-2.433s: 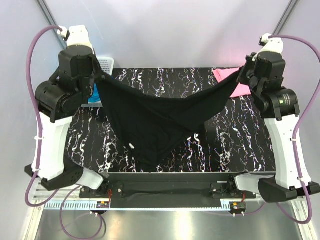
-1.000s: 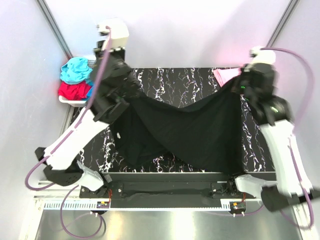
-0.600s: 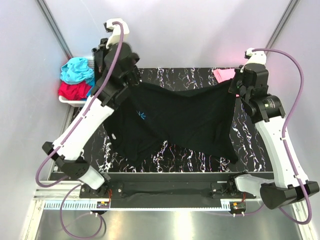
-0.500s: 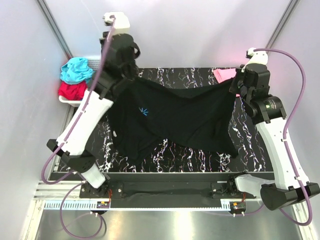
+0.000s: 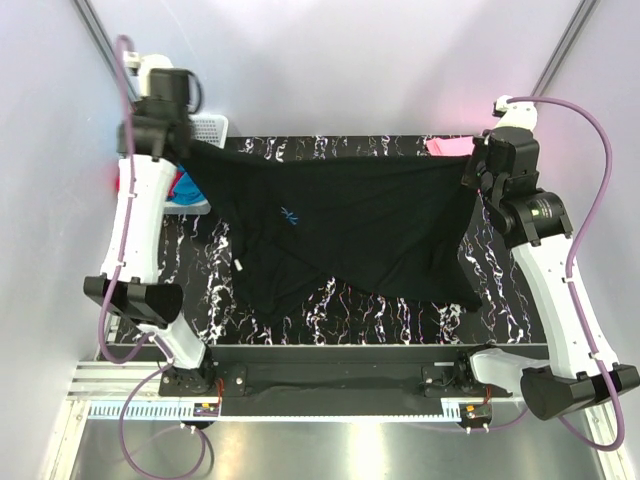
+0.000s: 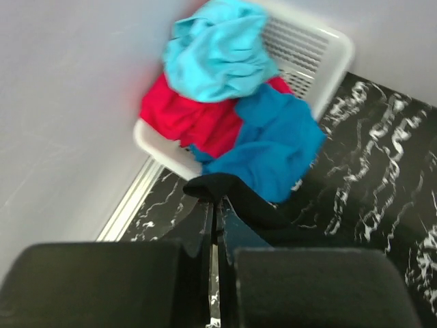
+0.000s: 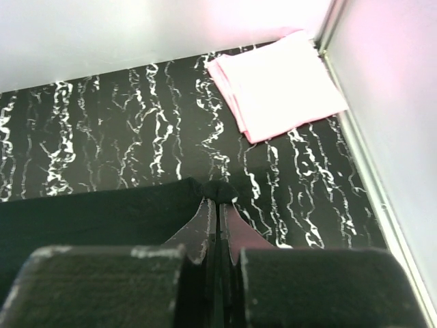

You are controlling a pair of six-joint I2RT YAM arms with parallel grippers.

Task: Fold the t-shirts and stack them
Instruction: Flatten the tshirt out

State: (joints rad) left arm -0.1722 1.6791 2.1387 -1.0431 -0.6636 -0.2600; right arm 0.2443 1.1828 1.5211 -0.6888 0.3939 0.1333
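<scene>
Black white-veined table (image 5: 330, 150), pale walls (image 5: 350, 60) round it. Black t-shirt (image 5: 360, 230) hangs stretched over the table between both arms, blue mark (image 5: 287, 213) up; cannot tell if the sagging edge touches the table. Left gripper (image 6: 217, 205) pinches one corner at the table's far left, right gripper (image 7: 218, 198) the other at far right. Pink t-shirt (image 7: 276, 85) folded on the table's far right corner. Basket (image 6: 314, 61) on the far left corner, holds teal t-shirt (image 6: 215, 48), red t-shirt (image 6: 184, 116), blue t-shirt (image 6: 273, 143); mostly blocked from above.
</scene>
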